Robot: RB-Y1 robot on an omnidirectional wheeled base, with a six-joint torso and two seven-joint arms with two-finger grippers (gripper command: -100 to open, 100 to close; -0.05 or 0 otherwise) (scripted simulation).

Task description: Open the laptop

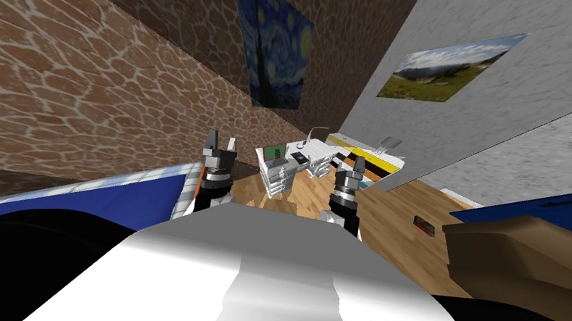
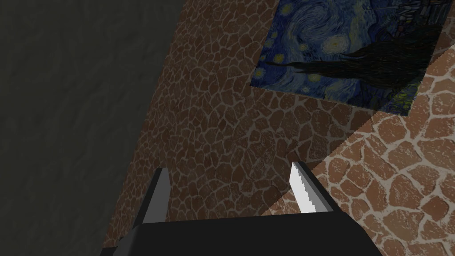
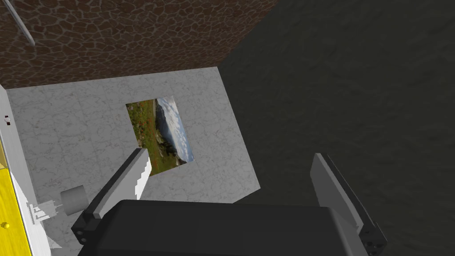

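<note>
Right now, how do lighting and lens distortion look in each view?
Head view: rolled wide lens, walls splay to the corners; the white desk sits small mid-frame. Left wrist view: a shadow edge crosses the stone wall; the left gripper has one finger lit, one shaded. Right wrist view: dim around the open right gripper.

My left gripper and right gripper each have two thin, light grey, blade-like fingers rising from a dark, boxy body. One inner face on each looks stepped and bright white. Just behind each gripper, my wrists are banded grey and black.
</note>
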